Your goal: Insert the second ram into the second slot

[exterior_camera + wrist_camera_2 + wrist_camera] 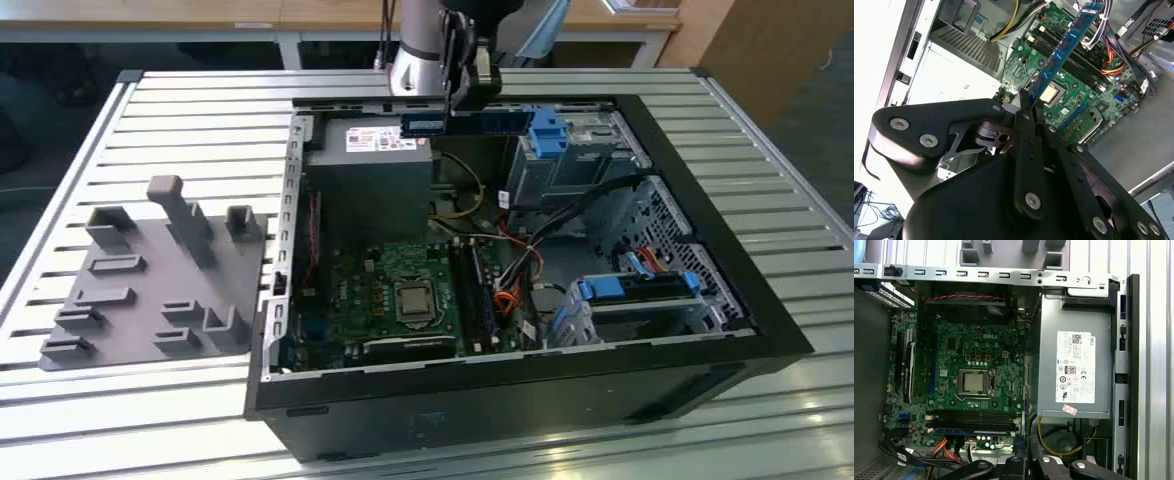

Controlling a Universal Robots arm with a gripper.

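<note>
The silver-grey cylindrical robot arm [414, 45] stands at the top centre of the exterior view, its wrist pointing straight down. Under it, the black metal two-finger gripper [461, 105] hangs upright in the upper middle of the frame. In the second wrist view its bolted black linkage bars converge, and the narrow fingers [1029, 135] are pressed together near the middle of the thin blue-green circuit-board stick [1064, 47], which juts out beyond the tips.

Black, screw-studded tool [1026, 100] on silver-grey arm [420, 40].
</note>
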